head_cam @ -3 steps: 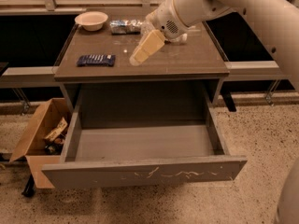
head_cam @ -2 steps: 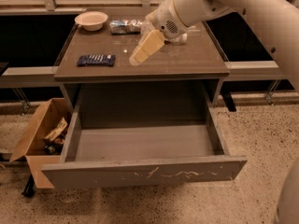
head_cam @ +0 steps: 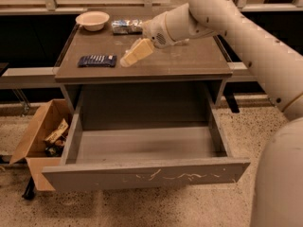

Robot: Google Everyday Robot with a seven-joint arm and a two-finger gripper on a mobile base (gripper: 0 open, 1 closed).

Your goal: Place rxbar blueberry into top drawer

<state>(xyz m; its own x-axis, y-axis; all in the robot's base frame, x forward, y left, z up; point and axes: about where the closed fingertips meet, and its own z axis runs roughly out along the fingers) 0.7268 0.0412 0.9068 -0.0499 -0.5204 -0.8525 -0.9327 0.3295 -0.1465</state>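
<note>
Item: rxbar blueberry (head_cam: pixel 97 60) on the brown cabinet top (head_cam: pixel 189 63), upper left of frame; top drawer (head_cam: pixel 147 175) pulled open and bare below.
Detail: the bar lies flat, long axis left to right, just left of the gripper (head_cam: pixel 136 52) and apart from it. The gripper hangs low over the top at upper centre, tip slanted down-left toward the bar's near end; whether it is apart or together cannot be told. The arm (head_cam: pixel 236 27) reaches in from upper right.

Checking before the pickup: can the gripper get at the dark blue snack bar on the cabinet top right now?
Probably yes. The gripper hangs close beside the rxbar blueberry above the cabinet top, with only bare surface between them and nothing on the bar.
</note>
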